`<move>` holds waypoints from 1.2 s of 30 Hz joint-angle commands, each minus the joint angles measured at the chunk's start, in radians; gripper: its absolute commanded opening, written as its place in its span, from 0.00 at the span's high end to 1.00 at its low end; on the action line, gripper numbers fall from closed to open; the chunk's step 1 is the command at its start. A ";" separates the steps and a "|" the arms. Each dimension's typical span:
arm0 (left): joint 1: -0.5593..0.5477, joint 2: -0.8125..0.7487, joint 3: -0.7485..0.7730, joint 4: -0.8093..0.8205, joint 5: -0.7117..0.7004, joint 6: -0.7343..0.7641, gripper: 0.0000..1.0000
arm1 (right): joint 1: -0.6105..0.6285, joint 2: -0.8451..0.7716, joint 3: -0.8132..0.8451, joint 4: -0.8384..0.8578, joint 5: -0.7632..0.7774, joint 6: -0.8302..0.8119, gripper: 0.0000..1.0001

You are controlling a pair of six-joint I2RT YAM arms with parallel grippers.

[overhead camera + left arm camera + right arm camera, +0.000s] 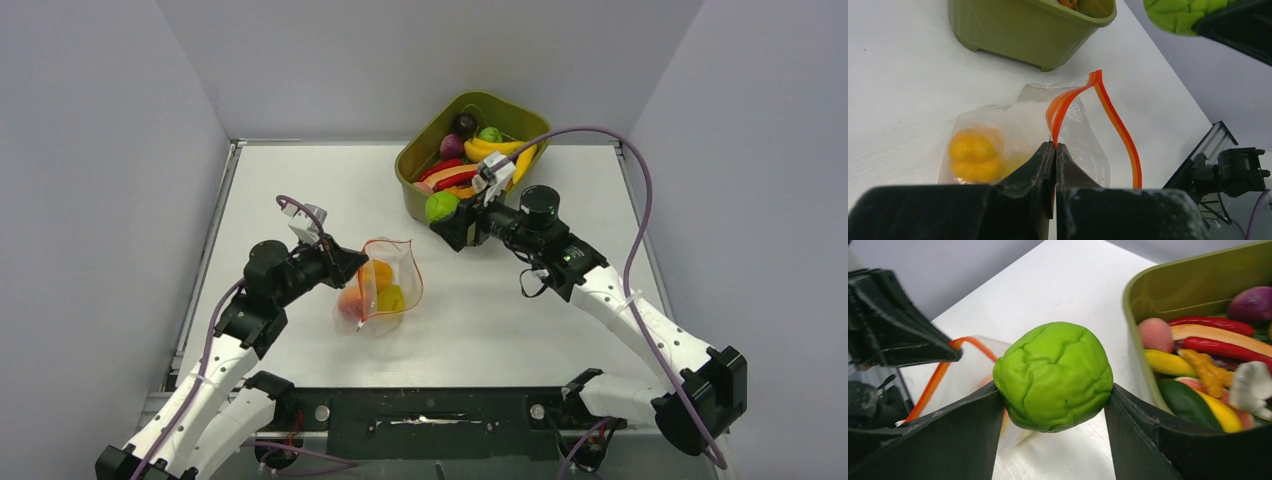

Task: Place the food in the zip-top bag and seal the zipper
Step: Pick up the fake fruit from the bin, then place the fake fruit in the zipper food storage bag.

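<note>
The left gripper [1054,146] has its fingers pressed together on the orange-red zipper [1118,127], pinching one lip of the zip-top bag [1013,115]. The bag's mouth gapes just beyond the fingertips, and a lobed orange toy [973,152] lies inside. The right gripper [1053,390] has its fingers apart, clamped on a bumpy green toy cabbage [1053,372]. The olive tub [1198,280] sits just beside them.

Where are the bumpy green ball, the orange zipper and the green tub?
bumpy green ball [1053,376], right wrist view, its front middle
orange zipper [1121,132], left wrist view, middle of far strip
green tub [1018,30], left wrist view, its side wall
</note>
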 commanded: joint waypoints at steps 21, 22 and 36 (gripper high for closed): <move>-0.006 0.015 0.088 0.034 0.012 -0.050 1.00 | 0.380 0.195 0.067 -0.055 0.162 -0.048 0.40; -0.005 0.014 0.087 0.033 0.012 -0.050 1.00 | 0.385 0.201 0.079 -0.063 0.163 -0.050 0.38; -0.005 -0.017 0.069 0.021 0.014 -0.053 1.00 | 0.404 0.197 0.110 -0.099 0.137 -0.061 0.16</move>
